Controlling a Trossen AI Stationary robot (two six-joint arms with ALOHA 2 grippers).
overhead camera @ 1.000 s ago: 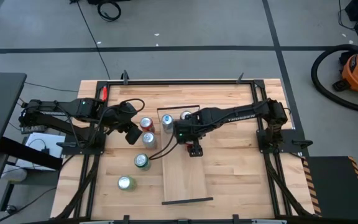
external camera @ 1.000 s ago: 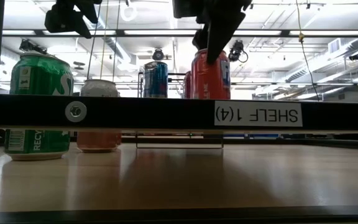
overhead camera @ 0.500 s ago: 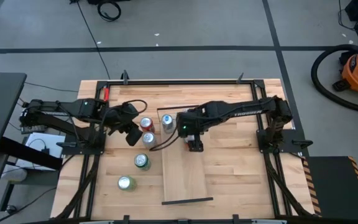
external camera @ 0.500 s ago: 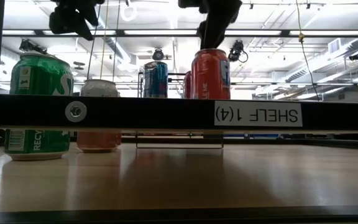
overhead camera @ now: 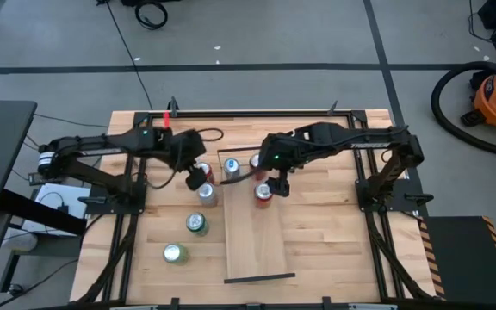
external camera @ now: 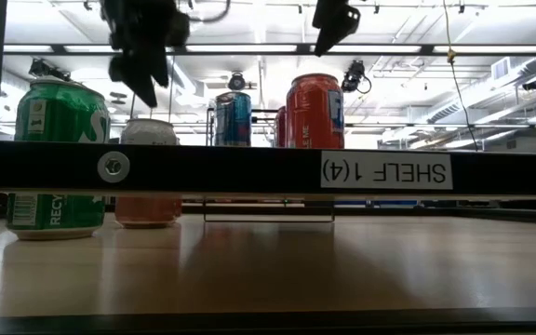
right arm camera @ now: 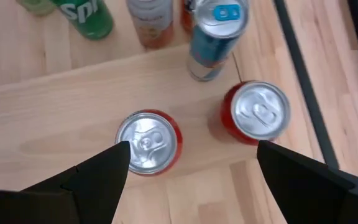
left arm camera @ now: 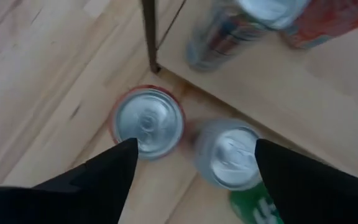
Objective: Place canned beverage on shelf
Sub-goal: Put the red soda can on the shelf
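Observation:
The shelf (overhead camera: 258,232) is a pale board with a black wire rail at each short end. Three cans stand upright on its far end: a red can (overhead camera: 263,191) (right arm camera: 148,142), a second red can (overhead camera: 255,161) (right arm camera: 257,112) and a blue can (overhead camera: 231,168) (right arm camera: 219,31). My right gripper (overhead camera: 278,182) (right arm camera: 191,180) is open above the first red can and touches nothing. My left gripper (overhead camera: 198,178) (left arm camera: 194,186) is open above a red can (left arm camera: 148,121) and a silver-topped can (left arm camera: 229,152), which stand on the tabletop just left of the shelf.
A green can (overhead camera: 196,224) and a pale green can (overhead camera: 175,252) stand on the slatted tabletop (overhead camera: 334,232) left of the shelf. The shelf's near half is bare board up to the near rail (overhead camera: 259,278). A black frame (overhead camera: 351,129) borders the table.
My right gripper has let go of the red can, risen clear of it and drawn back a little toward the table's right. The can stays upright on the shelf. My left gripper has swung right and come down over the two cans beside the shelf.

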